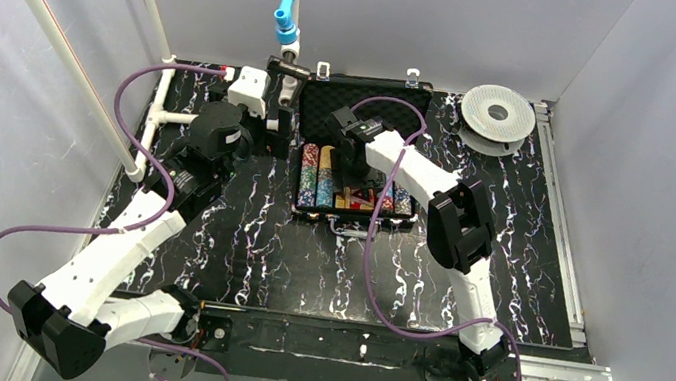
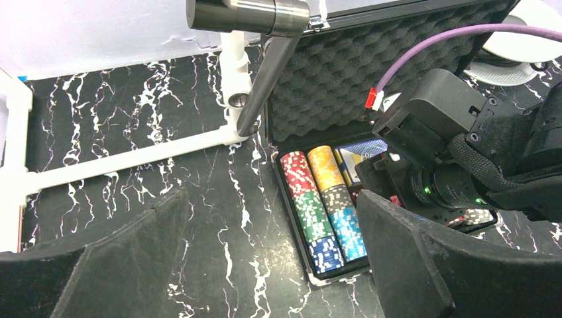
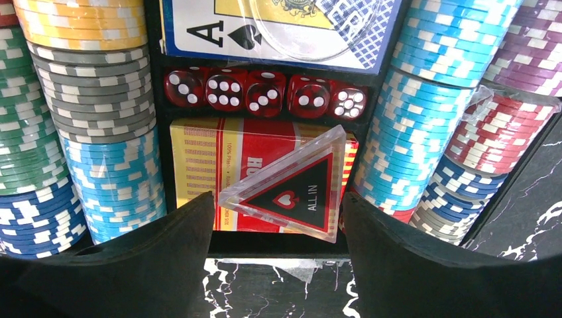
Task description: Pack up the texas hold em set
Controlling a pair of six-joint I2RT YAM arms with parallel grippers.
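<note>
The black briefcase (image 1: 367,104) lies open at the back middle of the table, its foam lid up. Multicoloured chip rows (image 1: 311,176) fill it; they also show in the left wrist view (image 2: 318,205). My right gripper (image 1: 351,160) hangs over the case's middle. In the right wrist view it (image 3: 278,209) is open, its fingertips (image 3: 199,212) flanking a clear "ALL IN" triangle (image 3: 291,192). The triangle lies on a red card deck (image 3: 199,159). Beyond it are red dice (image 3: 265,89) and a blue deck (image 3: 278,33). My left gripper (image 1: 274,130) (image 2: 272,265) is open and empty left of the case.
The round white-grey spool (image 1: 496,118) sits at the back right, also in the left wrist view (image 2: 530,53). A white pipe frame (image 1: 158,113) lies at the back left. A metal rod (image 2: 265,66) stands by the case's left corner. Grey walls enclose the table.
</note>
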